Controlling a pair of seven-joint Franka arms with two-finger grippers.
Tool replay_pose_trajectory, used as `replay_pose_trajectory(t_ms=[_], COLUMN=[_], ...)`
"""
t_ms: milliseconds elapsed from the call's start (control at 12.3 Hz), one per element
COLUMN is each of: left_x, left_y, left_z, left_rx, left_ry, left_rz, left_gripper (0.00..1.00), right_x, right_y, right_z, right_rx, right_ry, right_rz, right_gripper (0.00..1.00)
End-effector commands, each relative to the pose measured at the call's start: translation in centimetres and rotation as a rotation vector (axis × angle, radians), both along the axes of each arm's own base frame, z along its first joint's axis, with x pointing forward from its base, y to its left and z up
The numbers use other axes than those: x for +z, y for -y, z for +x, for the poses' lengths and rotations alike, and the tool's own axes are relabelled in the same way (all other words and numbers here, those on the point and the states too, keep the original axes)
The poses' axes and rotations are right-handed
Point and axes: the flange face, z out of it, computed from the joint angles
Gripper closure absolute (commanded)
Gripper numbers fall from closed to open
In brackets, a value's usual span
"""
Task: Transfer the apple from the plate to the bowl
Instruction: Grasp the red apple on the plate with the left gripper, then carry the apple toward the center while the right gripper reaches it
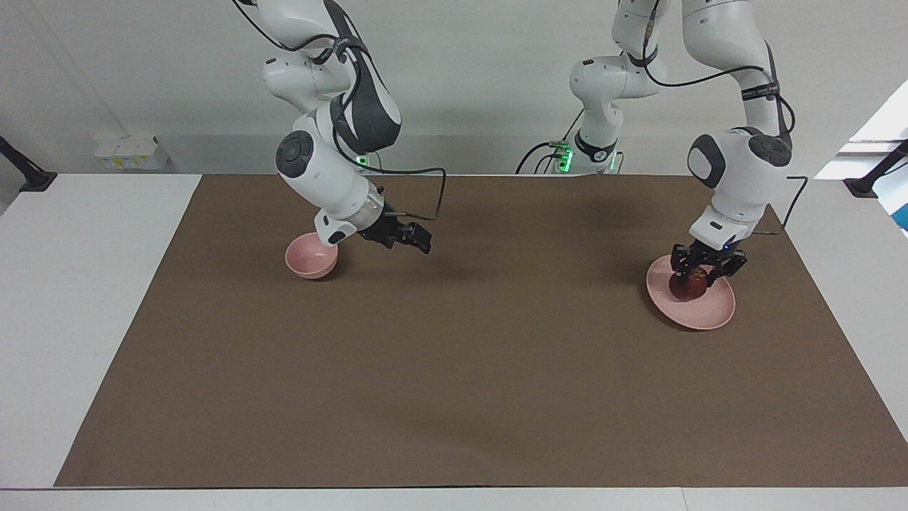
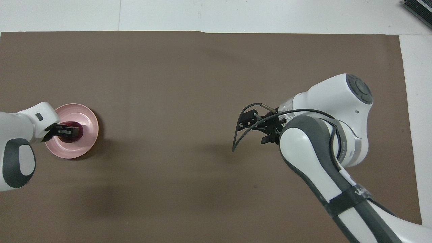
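Note:
The dark red apple [image 1: 688,285] lies on the pale pink plate [image 1: 709,312] toward the left arm's end of the table. My left gripper [image 1: 699,273] is down at the apple, straddling its top. In the overhead view the left gripper [image 2: 69,131] covers most of the apple [image 2: 78,127] on the plate [image 2: 89,118]. The small deep pink bowl [image 1: 306,259] stands toward the right arm's end of the table. My right gripper [image 1: 418,240] is open and empty, high over the mat beside the bowl. In the overhead view the right gripper [image 2: 244,121] shows and the right arm hides the bowl.
A brown mat [image 1: 454,369] covers most of the white table [image 1: 85,298]. A black cable [image 2: 238,138] loops off the right wrist.

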Motion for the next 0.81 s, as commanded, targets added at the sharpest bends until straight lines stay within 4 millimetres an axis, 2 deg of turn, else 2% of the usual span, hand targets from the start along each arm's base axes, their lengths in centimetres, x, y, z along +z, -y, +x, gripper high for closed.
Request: replay_pose_trajectory(t_ms=[0,162,324,405,649,730], left_x=[3.4,6.4,7.1,7.3,7.6,7.5], left_y=[1.1,4.8,9.8,11.3,17.7,20.3], left_z=[0.1,0.7,0.9,0.9,0.2,-0.4], left_rx=[-0.009,0.032,0.072,0.073,0.127,0.136], left_ry=[0.072,0.126,0.129,0.128,0.107,0.094], left_rz=[-0.006,-0.075,-0.184,-0.217,-0.329,-0.345], left_gripper=[1.0,1.0,1.0,1.0,1.0,1.0], right_x=[-0.1,-0.5,-0.7,-0.5,0.1,-0.4], right_y=[-3.0,-5.3,-6.6,-7.2,-7.6,-8.8], right_z=[-0.3,-0.4,-0.3,-0.3,0.6,0.8], right_rx=[-0.105,-0.198,-0.31,-0.353,-0.485,-0.513], right_ry=[-0.029,-0.073,-0.123,-0.138,-0.184,-0.2], right_rz=[0.077,0.122,0.181,0.209,0.307,0.31], right_gripper=[0.0,0.0,0.0,0.0,0.0,0.0])
